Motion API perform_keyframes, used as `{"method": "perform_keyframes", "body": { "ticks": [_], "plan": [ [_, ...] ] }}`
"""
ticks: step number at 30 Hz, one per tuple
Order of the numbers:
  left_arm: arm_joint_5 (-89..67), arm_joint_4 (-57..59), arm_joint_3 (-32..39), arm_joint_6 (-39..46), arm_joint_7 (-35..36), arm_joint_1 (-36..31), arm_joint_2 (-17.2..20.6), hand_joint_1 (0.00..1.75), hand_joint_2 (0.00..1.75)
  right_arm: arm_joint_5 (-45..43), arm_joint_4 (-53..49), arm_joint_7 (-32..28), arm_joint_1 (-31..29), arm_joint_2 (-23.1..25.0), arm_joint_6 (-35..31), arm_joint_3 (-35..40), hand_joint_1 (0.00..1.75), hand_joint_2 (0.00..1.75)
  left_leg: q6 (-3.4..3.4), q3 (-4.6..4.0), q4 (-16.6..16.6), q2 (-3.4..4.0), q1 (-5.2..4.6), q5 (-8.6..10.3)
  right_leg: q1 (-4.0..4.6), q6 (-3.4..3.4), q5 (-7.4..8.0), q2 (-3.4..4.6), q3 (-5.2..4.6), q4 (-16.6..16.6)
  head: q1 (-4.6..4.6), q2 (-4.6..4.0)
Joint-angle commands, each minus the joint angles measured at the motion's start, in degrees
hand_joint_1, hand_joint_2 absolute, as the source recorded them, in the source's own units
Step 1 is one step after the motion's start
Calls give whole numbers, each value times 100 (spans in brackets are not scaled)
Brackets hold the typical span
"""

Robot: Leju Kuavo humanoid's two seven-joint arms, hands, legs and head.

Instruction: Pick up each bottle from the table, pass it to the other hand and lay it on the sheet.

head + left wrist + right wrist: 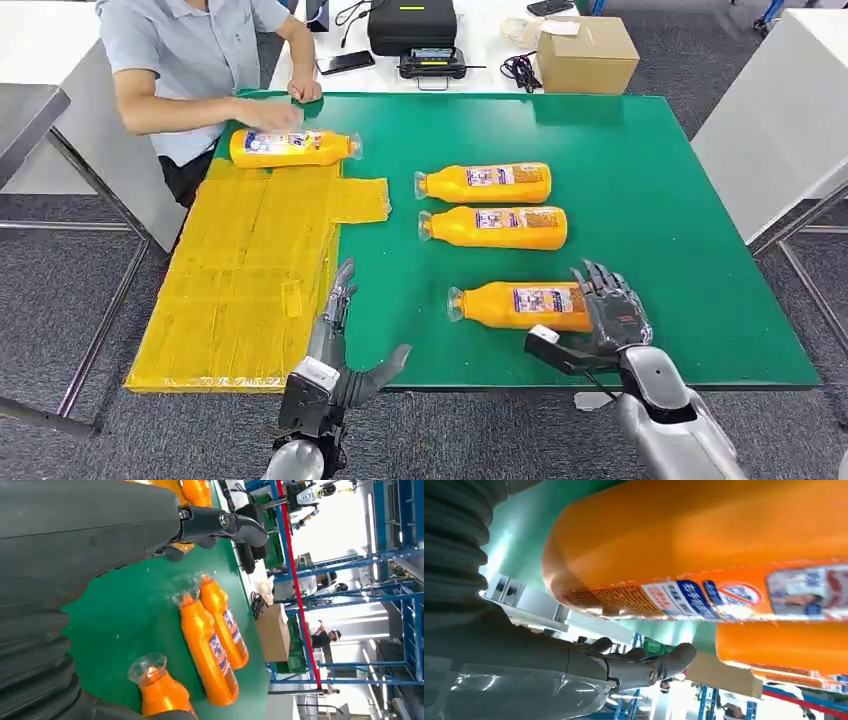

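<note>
head view: right hand sits at the base end of the nearest bottle, fingers draped over it and thumb spread below, not clamped yet afaict; left hand hovers open w/ nothing in it by the yellow sheet. bottle lies flat on the green table, cap toward the sheet; it looks like full, rigid, glossy plastic, so prob. heavyish & slippery, best taken round the wide body near the label. two more bottles lie just beyond, near but apart, and a person's hand rests on a fourth bottle at the sheet's far end, which crowds that spot.
</note>
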Motion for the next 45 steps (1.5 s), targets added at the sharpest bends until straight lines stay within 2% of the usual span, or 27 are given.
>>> {"method": "perform_keyframes", "body": {
  "ticks": [1, 5, 15, 16, 17, 18, 22, 31, 34, 36, 39, 42, 45],
  "plan": [
    [58, 337, -263, -130, 20, -324, 152, 0, 175, -545, 1267, -351, -765, 524, 285, 380, 0, 175, -13, 27, -6, 21, 9, -6, 10, -15, 1, 18, 21, -8, 2, 0],
    [106, 449, -367, -165, -9, -400, 144, 0, 175, -710, 1678, -499, -889, 651, 321, 495, 0, 175, -10, 24, -7, 12, 6, -3, 7, -11, 0, 9, 18, -8, 0, 0],
    [148, 507, -457, -222, 3, -448, 168, 0, 175, -827, 1855, -484, -880, 581, 420, 602, 0, 175, -15, 44, -6, 9, 10, -6, 10, -16, -4, 5, 40, -8, 2, 0],
    [150, 529, -462, -218, 14, -464, 165, 0, 175, -803, 1884, -417, -908, 554, 431, 655, 26, 175, -13, 45, -8, 10, 9, -4, 9, -15, -3, 5, 40, -9, 2, 0],
    [142, 537, -467, -216, 25, -472, 166, 0, 175, -788, 1896, -355, -929, 522, 484, 705, 155, 175, -11, 44, -7, 9, 7, -2, 7, -12, -1, 4, 38, -9, 2, 0],
    [131, 540, -471, -216, 32, -473, 167, 0, 175, -751, 1906, -271, -945, 489, 528, 746, 175, 175, -15, 55, -7, 12, 11, -6, 11, -17, -2, 5, 49, -11, 2, 0],
    [29, 517, -437, -155, 119, -431, 154, 0, 175, -318, 1883, 208, -1076, 283, 758, 1088, 175, 175, -11, 55, -4, 4, 6, -2, 6, -13, -3, -3, 48, -6, 0, 0],
    [-23, 508, -383, -182, 134, -398, 140, 0, 175, -408, 1620, 247, -1057, 178, 916, 1144, 175, 175, -7, 70, -6, -1, 5, 0, 6, -13, -4, -5, 65, -10, 2, 0],
    [-2, 556, -399, -229, 87, -445, 137, 0, 175, -1576, 1451, -594, -829, 186, 1352, 710, 175, 175, -8, 70, -8, -10, 6, 2, 8, -14, -4, -13, 68, -12, 2, 0],
    [14, 592, -397, -233, 74, -468, 124, 0, 175, -1602, 1407, -618, -784, 135, 1351, 717, 175, 175, -9, 72, -8, -17, 7, 2, 9, -15, -6, -21, 72, -13, 0, 0],
    [362, 678, -282, -165, -166, -488, 29, 0, 175, -2592, 1051, -1209, -475, 168, 1475, 311, 175, 175, -10, 80, -7, -8, 11, -2, 13, -16, -5, -13, 78, -16, 4, 0],
    [869, 764, -135, -24, -300, -510, -71, 0, 175, -3260, 528, -1640, -220, 402, 1588, 71, 175, 175, -14, 85, -9, -15, 13, -1, 14, -18, -5, -23, 82, -19, 2, 0],
    [2131, 916, 33, -423, -92, -547, -161, 0, 175, -3600, -317, -1823, -12, 657, 1570, 52, 175, 175, -17, 90, -8, 1, 16, -4, 17, -21, -3, -7, 84, -15, 4, 0]
  ]
}}
